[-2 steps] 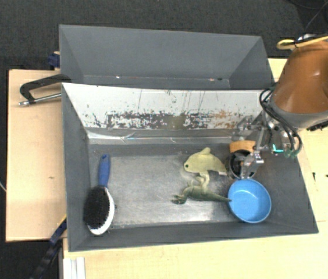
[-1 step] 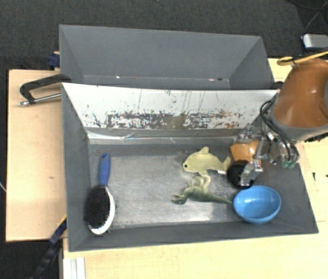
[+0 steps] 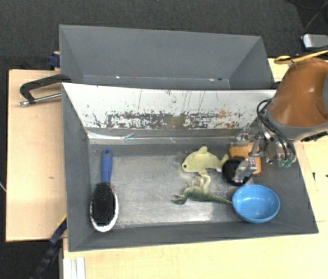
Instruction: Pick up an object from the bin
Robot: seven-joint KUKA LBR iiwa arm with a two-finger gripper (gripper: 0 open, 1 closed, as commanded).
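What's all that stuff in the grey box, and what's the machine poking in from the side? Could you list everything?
Brush: one, blue handle, black bristles, left end of the floor.
Fish toy: one, pale yellow, right of centre.
Frog-like toy: one, green, just below the fish.
Bowl: one, blue, near right corner.
Round thing: one, black, above the bowl.
Orange thing: one, partly hidden by the pincer.
Bin: one, grey.
Pincer: one, right side, by the black thing.
Arm cover: one, orange.

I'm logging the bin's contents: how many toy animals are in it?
2: a pale yellow fish mid-bin and a green lizard just below it in the view, left of the blue bowl. The gripper may hide others at right.
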